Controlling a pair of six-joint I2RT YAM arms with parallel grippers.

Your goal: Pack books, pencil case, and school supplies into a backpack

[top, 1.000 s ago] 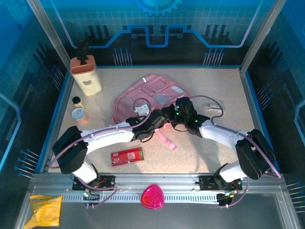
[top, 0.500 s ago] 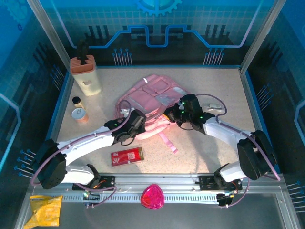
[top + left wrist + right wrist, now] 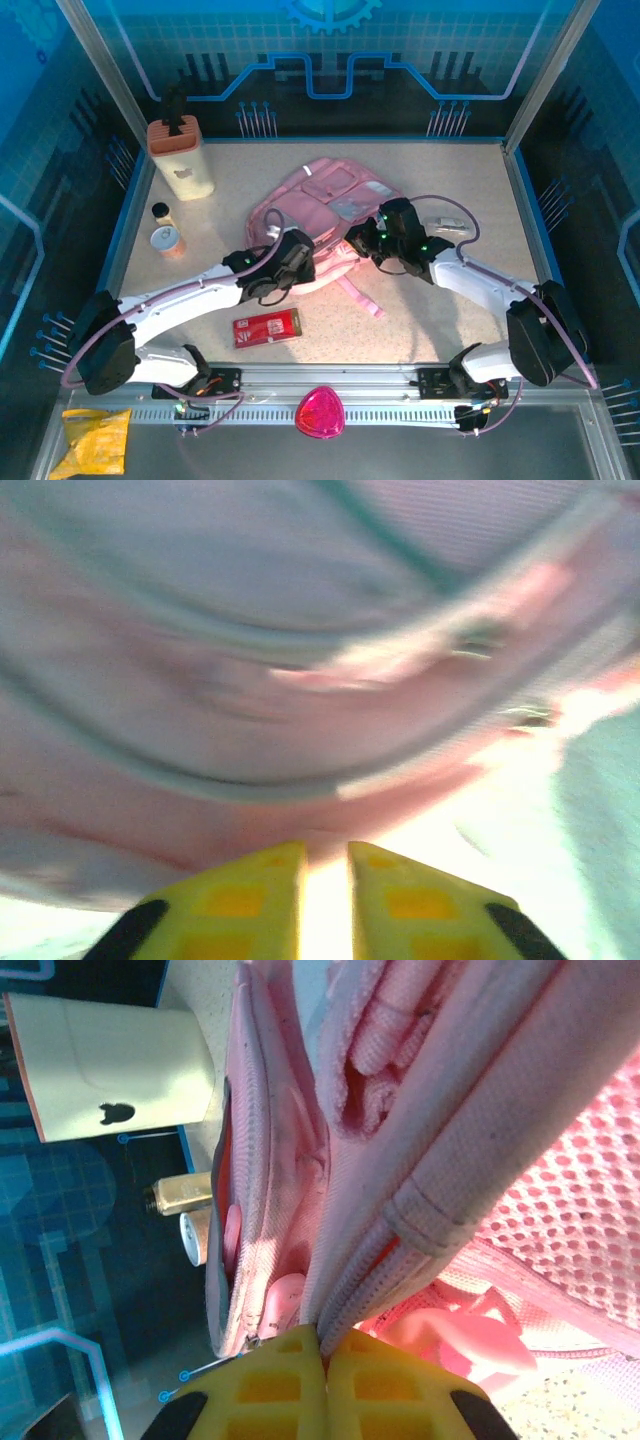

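Right hand [image 3: 324, 1345] is clamped together on the pink padded fabric [image 3: 440, 1170] at the near right edge of the backpack [image 3: 335, 190]. Left hand [image 3: 325, 865] is at the backpack's near left edge, fingers slightly apart with nothing between them. Red pencil case [image 3: 267, 327] lies flat on the desk [image 3: 430, 320], nearer than the backpack and clear of it.

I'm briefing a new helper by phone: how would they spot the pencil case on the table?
Start at the big pink backpack in the middle of the table. Come toward the near edge, past the left arm: the pencil case lies flat there, alone. It is the only red rectangle; the tall beige box and small jars stand far left.
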